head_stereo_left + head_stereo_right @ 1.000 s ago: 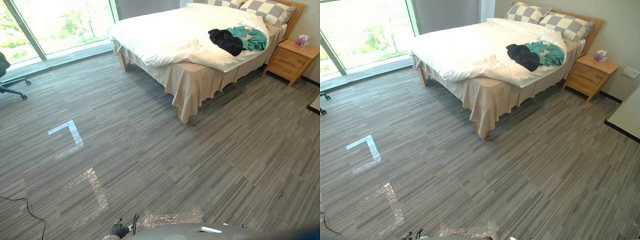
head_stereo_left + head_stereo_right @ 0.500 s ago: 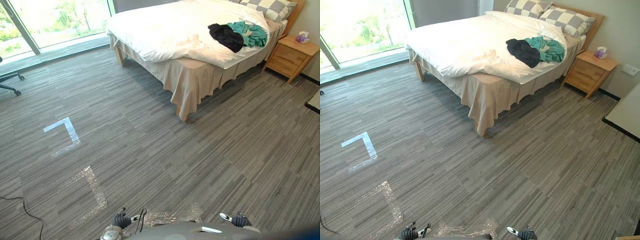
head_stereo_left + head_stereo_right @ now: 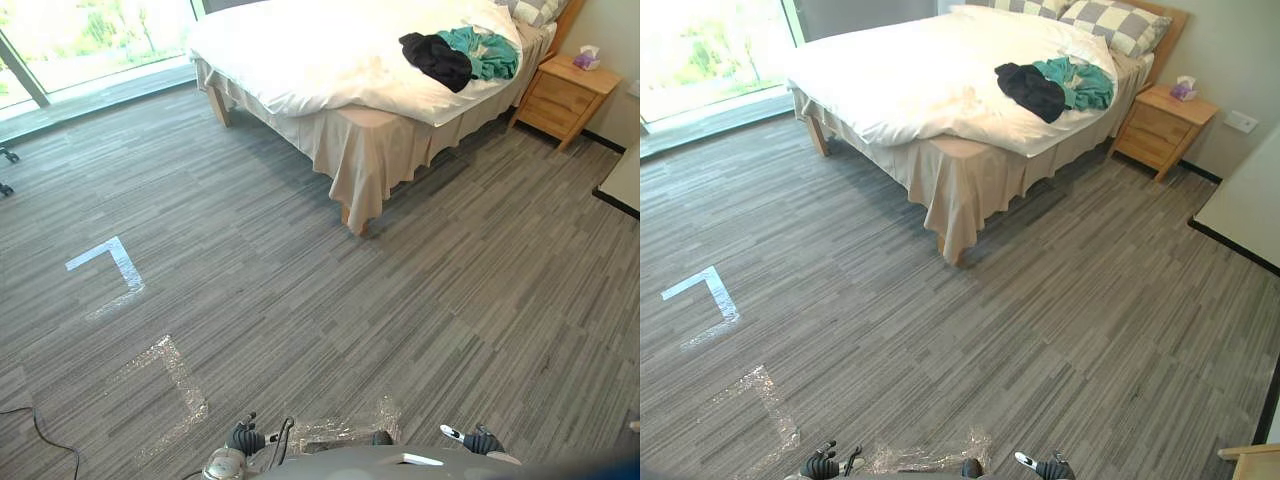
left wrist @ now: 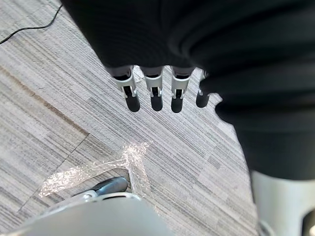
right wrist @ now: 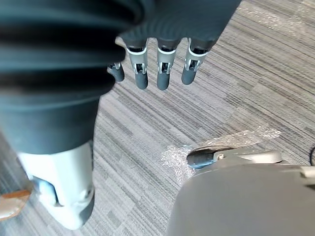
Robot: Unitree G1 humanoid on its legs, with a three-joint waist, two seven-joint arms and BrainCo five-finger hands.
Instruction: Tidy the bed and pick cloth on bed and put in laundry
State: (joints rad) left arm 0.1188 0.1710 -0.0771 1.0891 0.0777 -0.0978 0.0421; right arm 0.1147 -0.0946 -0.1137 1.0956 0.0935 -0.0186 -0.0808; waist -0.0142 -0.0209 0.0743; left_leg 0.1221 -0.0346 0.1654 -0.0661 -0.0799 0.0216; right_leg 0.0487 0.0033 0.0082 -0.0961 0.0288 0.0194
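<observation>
- Picking out the bed [image 3: 970, 150] at the far end of the grey floor [image 3: 1060, 300], with a white duvet [image 3: 890, 80] spreading across the top of it.
- Spotting the black cloth [image 3: 1032, 90] lying bunched on the duvet, close to the bed's edge on the nightstand side and toward the pillow end.
- Catching the teal cloth [image 3: 1077, 82] crumpled right against it, touching the black cloth on the side nearer the pillows.
- Noting checked pillows [image 3: 1120, 25] resting along the head edge of the bed.
- Passing over the wooden nightstand [image 3: 1160, 125] standing just beside the bed's head corner, with a small tissue box [image 3: 1184, 90] sitting on top.
- Finding the left hand [image 4: 156, 93] hanging low over the floor, fingers straight and relaxed, holding nothing, well apart from the bed.
- Finding the right hand [image 5: 163, 73] doing the same on the other side, fingers straight and spread, carrying nothing.
- Glancing at a white tape corner [image 3: 705, 295] sticking to the floor, and clear tape [image 3: 765, 400] shining nearer the hands.
- Taking in a bright window [image 3: 700, 50] running along the far side of the bed.
</observation>
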